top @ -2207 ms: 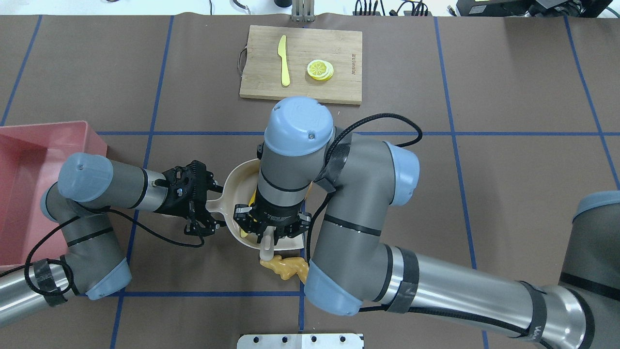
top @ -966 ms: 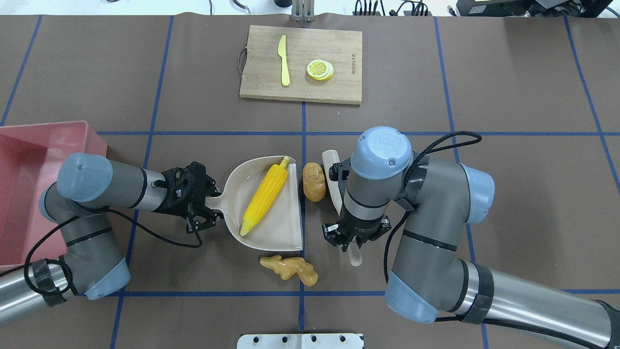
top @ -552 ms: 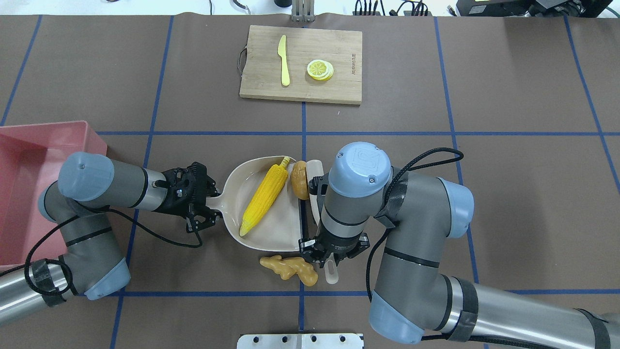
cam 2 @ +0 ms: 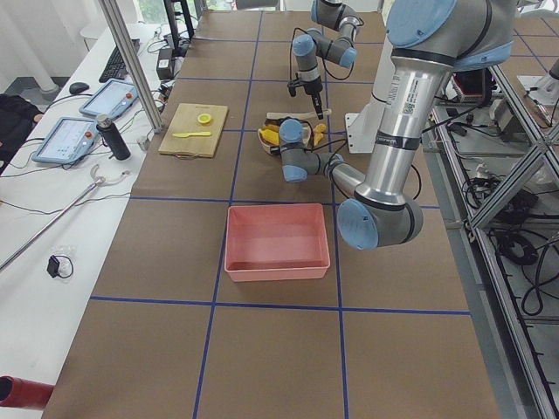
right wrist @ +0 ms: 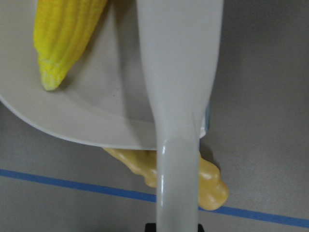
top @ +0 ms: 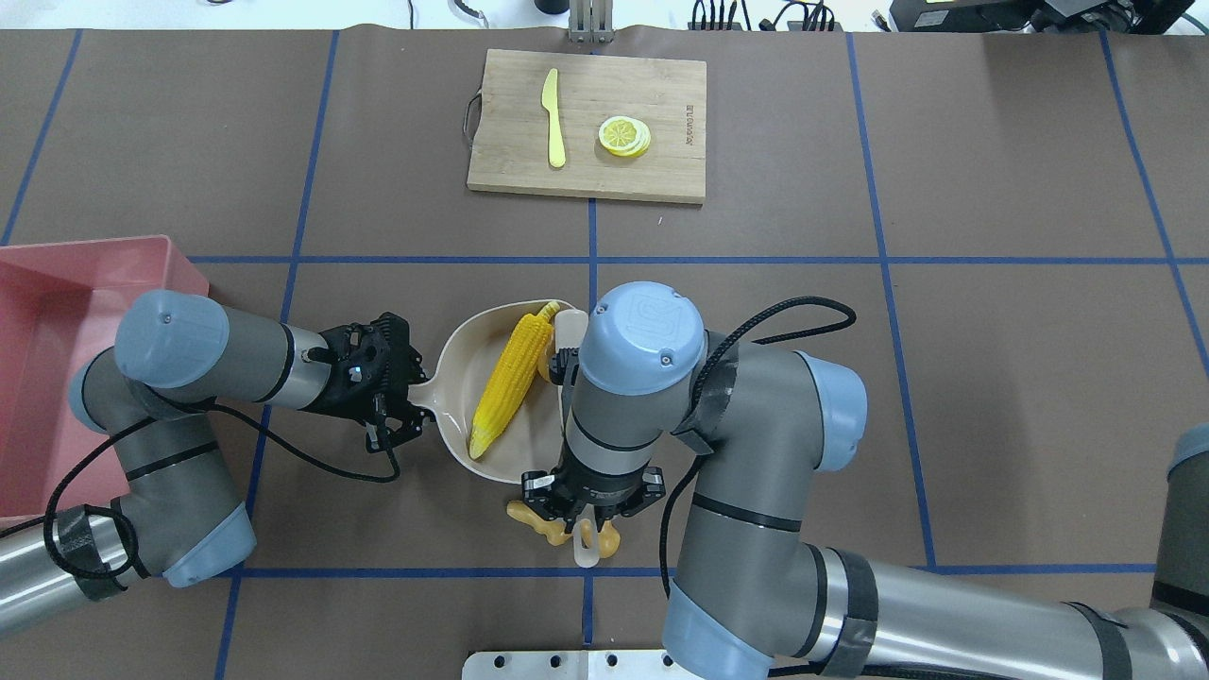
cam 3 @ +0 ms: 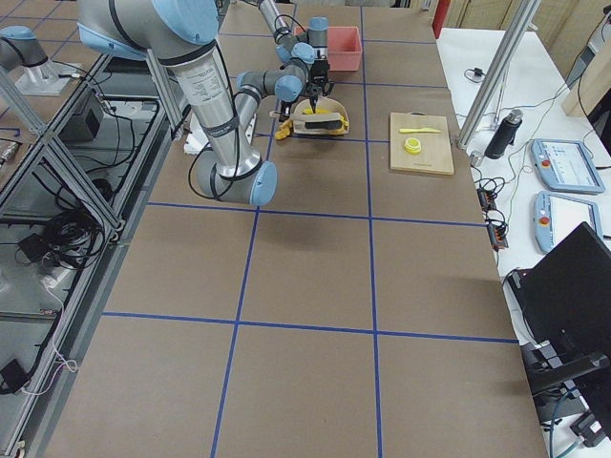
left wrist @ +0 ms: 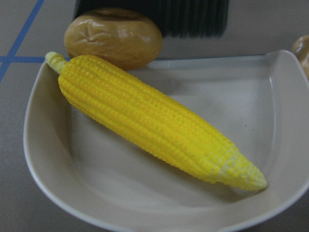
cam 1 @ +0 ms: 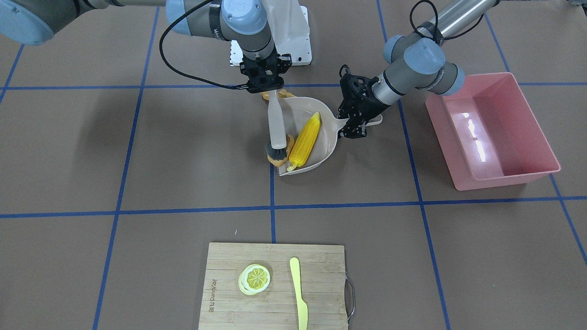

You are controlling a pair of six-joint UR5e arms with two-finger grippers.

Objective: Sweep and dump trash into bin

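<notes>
My left gripper [top: 404,401] is shut on the handle of the beige dustpan [top: 463,378], which lies flat on the table. The yellow corn cob [top: 510,382] lies in the pan and fills the left wrist view [left wrist: 154,121]. My right gripper [top: 586,515] is shut on a beige brush [cam 1: 275,121]. Its dark bristles [cam 1: 276,158] press against the tan potato [left wrist: 113,36] at the pan's open edge. The knobbly ginger root [right wrist: 212,188] lies on the table just outside the pan, under the right gripper. The pink bin [top: 47,359] stands at the far left, empty [cam 1: 490,128].
A wooden cutting board [top: 661,94] at the back centre holds a pale yellow knife [top: 553,118] and a lemon slice [top: 623,135]. The right arm's elbow [top: 822,416] hangs over the table right of the pan. A metal base plate [top: 586,664] sits at the near edge.
The right arm swept the brush leftward, pushing the potato from right of the pan to its open edge beside the corn. The left gripper and dustpan stayed put.
</notes>
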